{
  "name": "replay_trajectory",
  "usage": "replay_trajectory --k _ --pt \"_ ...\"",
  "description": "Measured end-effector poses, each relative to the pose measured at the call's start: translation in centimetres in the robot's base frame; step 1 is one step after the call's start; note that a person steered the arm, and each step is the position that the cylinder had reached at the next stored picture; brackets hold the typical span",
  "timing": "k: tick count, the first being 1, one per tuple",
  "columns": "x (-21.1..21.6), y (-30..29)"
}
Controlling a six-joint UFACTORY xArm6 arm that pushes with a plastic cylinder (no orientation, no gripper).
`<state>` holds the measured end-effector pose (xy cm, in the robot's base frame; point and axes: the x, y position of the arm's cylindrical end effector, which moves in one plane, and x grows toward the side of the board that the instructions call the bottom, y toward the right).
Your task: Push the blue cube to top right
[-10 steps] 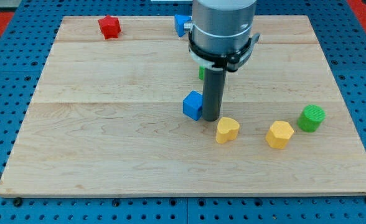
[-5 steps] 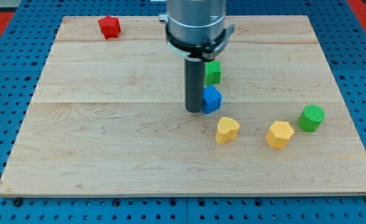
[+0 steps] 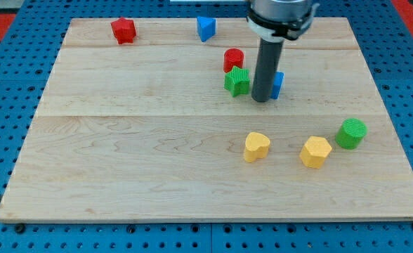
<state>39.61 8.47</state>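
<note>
The blue cube (image 3: 278, 83) sits right of the board's centre, mostly hidden behind my rod, with only its right side showing. My tip (image 3: 261, 100) rests against the cube's left side, just below it. A green block (image 3: 237, 81) stands close to the left of the rod, with a red cylinder (image 3: 233, 59) right above it.
A red block (image 3: 123, 30) lies at the top left and a second blue block (image 3: 206, 28) at the top centre. A yellow heart (image 3: 256, 146), a yellow hexagonal block (image 3: 315, 151) and a green cylinder (image 3: 351, 133) lie at the lower right.
My tip has swept from the cube's left up and to the right. The blue cube slid with it, from the board's centre to just right of the green block.
</note>
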Motion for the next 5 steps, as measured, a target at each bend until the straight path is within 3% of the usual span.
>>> replay_trajectory --k 2,3,5 --pt "-1.9 8.0" --pt "-6.2 7.2" --pt "-9.2 11.0"
